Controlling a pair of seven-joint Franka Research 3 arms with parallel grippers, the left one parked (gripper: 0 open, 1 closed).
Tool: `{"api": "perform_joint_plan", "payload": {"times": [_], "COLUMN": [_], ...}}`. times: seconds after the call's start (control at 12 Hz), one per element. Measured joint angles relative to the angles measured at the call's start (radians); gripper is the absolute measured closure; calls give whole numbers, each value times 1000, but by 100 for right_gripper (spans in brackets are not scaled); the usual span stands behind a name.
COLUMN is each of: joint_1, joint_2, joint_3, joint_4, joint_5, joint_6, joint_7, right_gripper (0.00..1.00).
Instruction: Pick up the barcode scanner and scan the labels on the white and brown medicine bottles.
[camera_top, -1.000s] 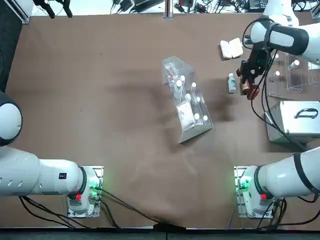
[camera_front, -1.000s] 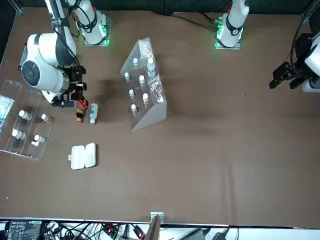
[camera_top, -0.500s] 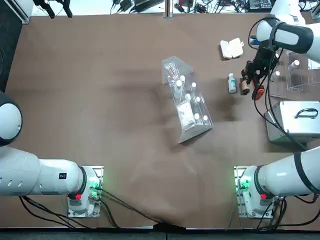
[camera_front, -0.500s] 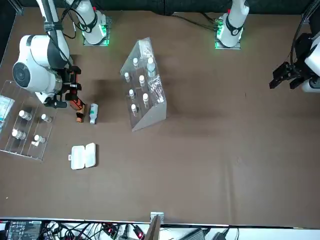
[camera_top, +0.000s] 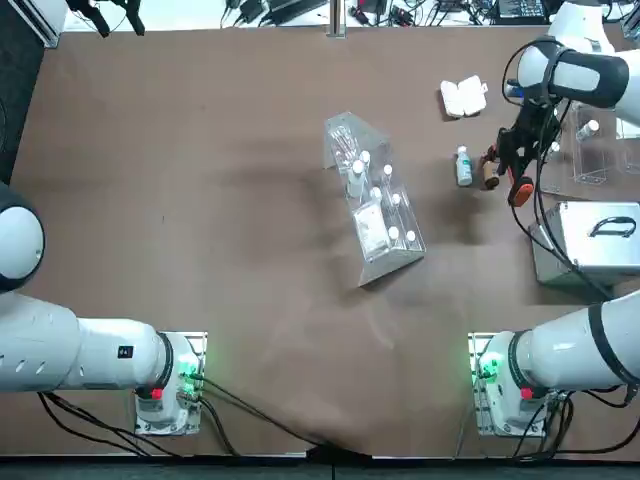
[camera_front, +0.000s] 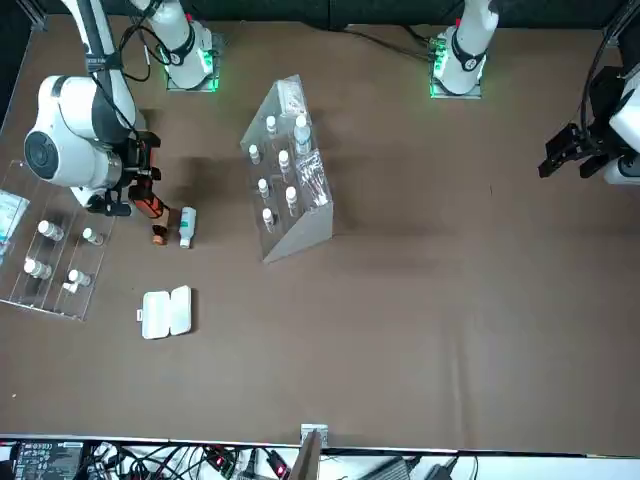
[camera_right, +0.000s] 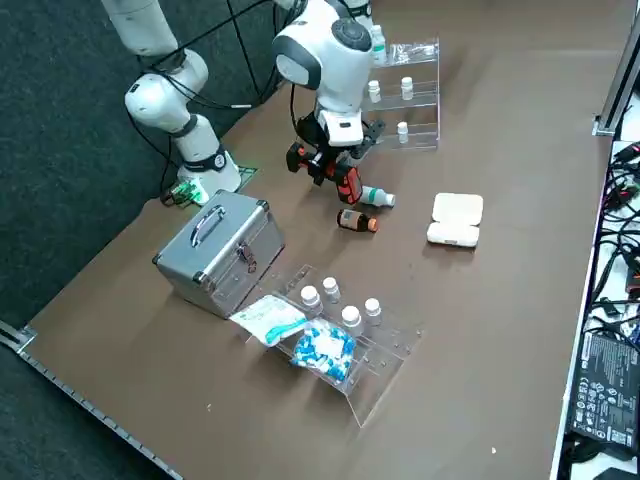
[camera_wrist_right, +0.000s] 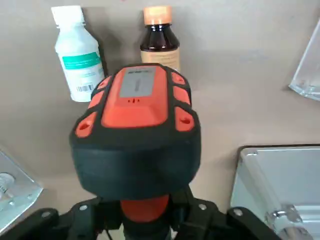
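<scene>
Right gripper (camera_wrist_right: 147, 220) clamped on the scanner (camera_wrist_right: 135, 115), held above the table (camera_top: 250, 250) beside the white bottle (camera_wrist_right: 79, 57) and brown bottle (camera_wrist_right: 160, 40) — aim its nose squarely at one label, then pause steadily.

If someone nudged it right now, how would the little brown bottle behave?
The brown bottle would probably roll, being round and lying on its side. It looks rigid, so it likely wouldn't squash. Its shiny shoulder might feel slippery.

On your desk, the small white plastic bottle (camera_top: 464, 167) lies just left of the small brown glass bottle (camera_top: 490, 174), both behind the silver metal case (camera_top: 588, 242)
</scene>
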Motion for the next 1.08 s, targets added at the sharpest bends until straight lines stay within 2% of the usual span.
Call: {"api": "perform_joint_plan", "payload": {"times": [0.33, 1.08], "joint_1": [-1, -9], "joint_2": [14, 29], "joint_3": [0, 0], "joint_4": [-41, -44], "joint_5": [-7, -33], "joint_6": [56, 80], "joint_7": [-3, -4], "right_gripper": [57, 57]}}
